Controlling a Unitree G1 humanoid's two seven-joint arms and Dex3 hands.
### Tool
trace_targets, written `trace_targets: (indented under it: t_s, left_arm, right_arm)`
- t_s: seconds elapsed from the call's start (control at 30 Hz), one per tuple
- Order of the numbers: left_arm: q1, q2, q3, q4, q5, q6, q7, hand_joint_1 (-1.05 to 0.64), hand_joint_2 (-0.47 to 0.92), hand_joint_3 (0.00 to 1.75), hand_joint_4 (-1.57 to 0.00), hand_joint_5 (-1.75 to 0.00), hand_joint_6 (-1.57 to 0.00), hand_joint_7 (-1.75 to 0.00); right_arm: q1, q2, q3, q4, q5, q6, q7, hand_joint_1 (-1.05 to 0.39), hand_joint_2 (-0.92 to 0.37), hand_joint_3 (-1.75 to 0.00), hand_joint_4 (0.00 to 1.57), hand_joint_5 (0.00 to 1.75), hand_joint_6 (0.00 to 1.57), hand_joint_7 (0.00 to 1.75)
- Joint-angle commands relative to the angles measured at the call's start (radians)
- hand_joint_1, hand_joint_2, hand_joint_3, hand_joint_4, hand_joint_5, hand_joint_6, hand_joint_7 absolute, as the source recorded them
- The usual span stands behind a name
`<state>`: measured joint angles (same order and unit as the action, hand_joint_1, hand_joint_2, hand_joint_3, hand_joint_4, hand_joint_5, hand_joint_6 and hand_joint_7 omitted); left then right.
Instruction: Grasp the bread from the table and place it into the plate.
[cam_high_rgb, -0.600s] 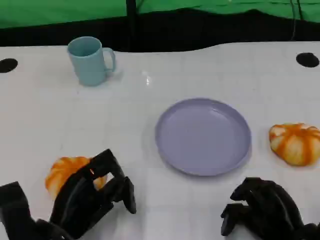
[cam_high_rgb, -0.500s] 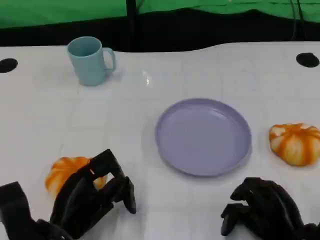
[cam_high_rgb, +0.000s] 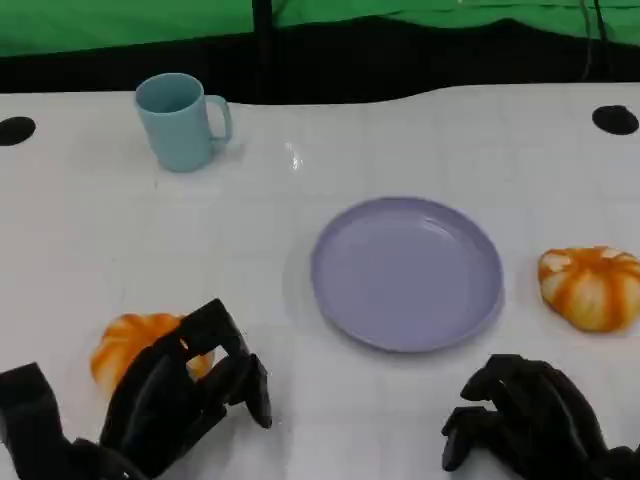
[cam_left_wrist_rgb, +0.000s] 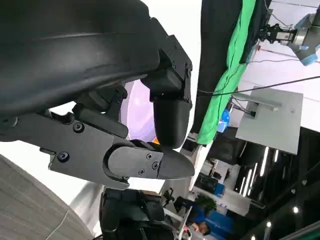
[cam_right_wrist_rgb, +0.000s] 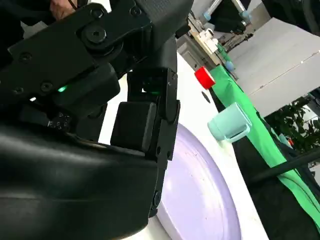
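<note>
Here the left hand (cam_high_rgb: 175, 400), fingers nearly closed and holding nothing, is placed just beside one bread (cam_high_rgb: 140, 345); a careless move could nudge it away. The plate (cam_high_rgb: 406, 272) lies beyond, bare.

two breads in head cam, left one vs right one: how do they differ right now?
The left bread sits at the near left of the table, partly hidden behind the left hand; the right bread lies in full view just right of the plate. The left looks more evenly orange, the right shows pale stripes. Both are round, and neither is on the plate.
</note>
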<state>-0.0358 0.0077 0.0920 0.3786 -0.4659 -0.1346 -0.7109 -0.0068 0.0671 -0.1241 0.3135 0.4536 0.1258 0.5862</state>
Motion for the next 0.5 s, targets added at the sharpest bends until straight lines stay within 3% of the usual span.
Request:
trace_targets:
  t_s: [0.03, 0.33, 0.4, 0.5]
  left_arm:
    - [-0.006, 0.006, 0.01, 0.005, 0.005, -0.01, -0.005, -0.64, 0.92, 0.29, -0.82, -1.75, -0.54, -1.75]
    - [0.016, 0.015, 0.003, -0.051, 0.059, -0.041, 0.037, -0.64, 0.92, 0.28, -0.76, -1.75, -0.51, -1.73]
    - [0.031, 0.024, -0.005, -0.096, 0.118, -0.088, 0.078, -0.65, 0.92, 0.29, -0.69, -1.75, -0.51, -1.62]
    - [0.044, 0.029, -0.009, -0.137, 0.147, -0.096, 0.108, -0.62, 0.92, 0.27, -0.59, -1.74, -0.57, -1.32]
  right_arm:
    - [-0.002, -0.007, -0.005, 0.0, 0.005, -0.009, -0.001, -1.04, -0.73, 0.0, 1.56, 0.76, 1.57, 0.36]
    - [0.004, -0.005, -0.004, -0.015, 0.007, 0.004, -0.011, -1.03, -0.73, 0.0, 1.56, 0.76, 1.57, 0.37]
    - [0.006, -0.004, -0.003, -0.017, 0.006, 0.002, -0.013, -1.03, -0.73, 0.0, 1.56, 0.76, 1.57, 0.37]
    - [0.006, -0.004, -0.003, -0.013, 0.006, -0.003, -0.009, -1.03, -0.73, 0.0, 1.56, 0.76, 1.57, 0.37]
